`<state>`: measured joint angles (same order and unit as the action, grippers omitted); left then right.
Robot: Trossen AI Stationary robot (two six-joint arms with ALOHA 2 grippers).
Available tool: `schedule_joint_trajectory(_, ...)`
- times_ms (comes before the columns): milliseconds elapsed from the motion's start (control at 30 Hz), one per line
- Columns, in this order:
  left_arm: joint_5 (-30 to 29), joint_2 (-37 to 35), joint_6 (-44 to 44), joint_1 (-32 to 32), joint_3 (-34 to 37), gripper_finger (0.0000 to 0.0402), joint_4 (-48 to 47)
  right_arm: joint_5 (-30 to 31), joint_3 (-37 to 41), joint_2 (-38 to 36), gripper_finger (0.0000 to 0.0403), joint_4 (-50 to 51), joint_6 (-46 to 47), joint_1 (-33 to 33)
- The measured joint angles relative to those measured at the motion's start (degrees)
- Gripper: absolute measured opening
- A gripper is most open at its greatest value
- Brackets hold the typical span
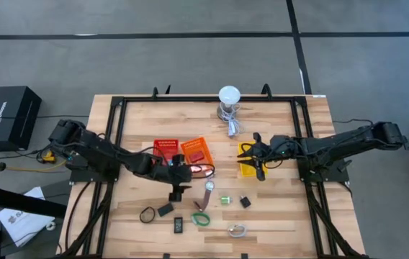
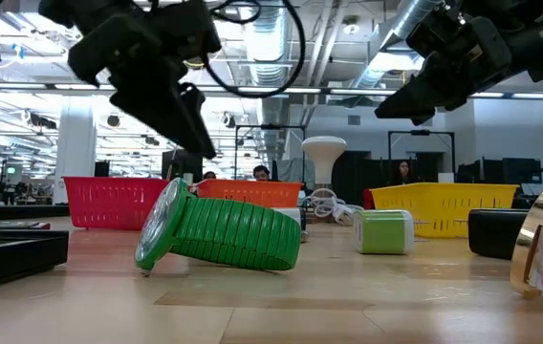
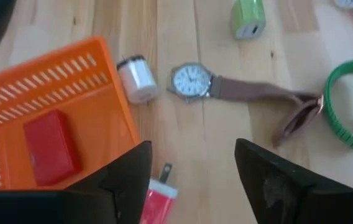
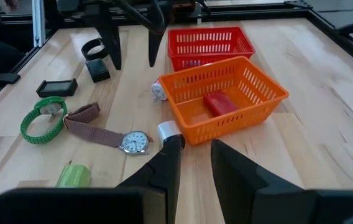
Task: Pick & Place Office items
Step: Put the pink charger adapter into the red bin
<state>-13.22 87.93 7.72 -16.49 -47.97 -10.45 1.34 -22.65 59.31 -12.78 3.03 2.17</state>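
Beside orange basket (image 3: 96,106), left pincer (image 3: 192,180) (spread)

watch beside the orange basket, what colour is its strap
Brown, on the watch with a white dial; clearest in the left wrist view.

Orange basket (image 3: 52,118) wall, white spool (image 3: 137,79) crowd brown-strap watch (image 3: 192,81); opposite side has green-band watch.

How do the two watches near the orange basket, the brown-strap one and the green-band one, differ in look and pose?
The brown-strap watch lies opened out, face up, strap stretched along the table; the green-band watch keeps its band closed in a ring. The brown-strap watch has a smooth, soft strap that folds at its end; the green-band watch has a ribbed band. The brown-strap watch lies nearer the orange basket. Both rest on the wooden table, in no basket.
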Motion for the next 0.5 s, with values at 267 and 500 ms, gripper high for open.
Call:
schedule_joint_trajectory(267, 0.2, 0.3, -0.9, 1.9, 3.6, 0.0234, 0.3, 0.0, 0.0, 0.0, 0.0082, 0.3, 0.0, 0.0)
schedule_joint_trajectory(500, 1.1, 0.4, -1.5, 3.4, 5.4, 0.0221, 0.4, 0.0, 0.0, 0.0, 0.0082, 0.3, 0.0, 0.0)
